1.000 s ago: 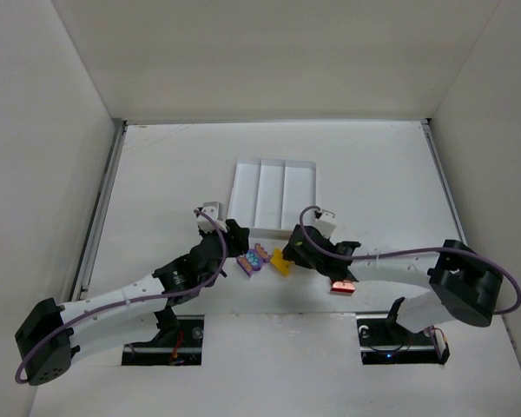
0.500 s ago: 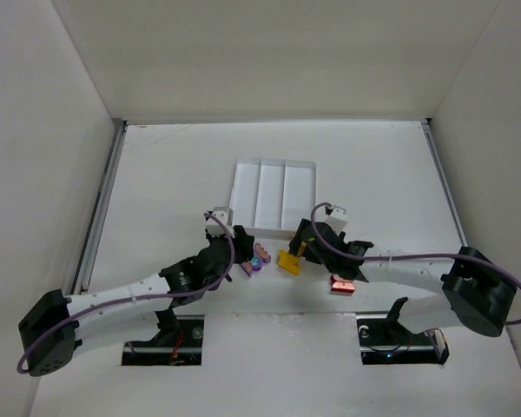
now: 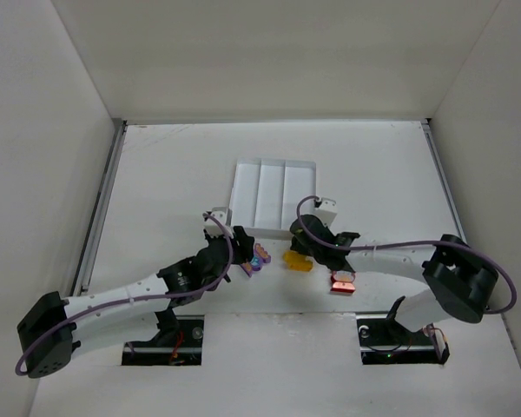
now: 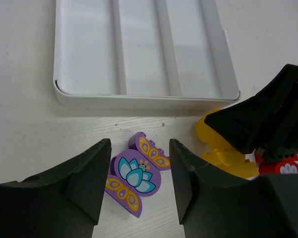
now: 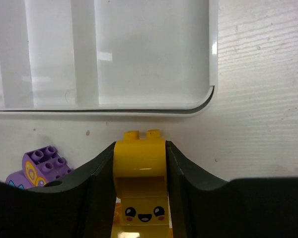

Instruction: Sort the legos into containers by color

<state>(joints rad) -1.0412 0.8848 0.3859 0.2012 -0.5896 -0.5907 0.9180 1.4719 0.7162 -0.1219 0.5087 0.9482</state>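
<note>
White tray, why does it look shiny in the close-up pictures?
Right wrist view: light bounces off the tray and leaves pale glare patches on its smooth floor; the yellow lego in the right end effector looks sharp. Left wrist view: only a soft sheen. Top external view: plain flat white.

My arms (image 3: 122, 300): white shells, black joints and bases, purple cables (image 3: 391, 247) looped along each. Fingers (image 4: 84, 183) matte black plastic.
</note>
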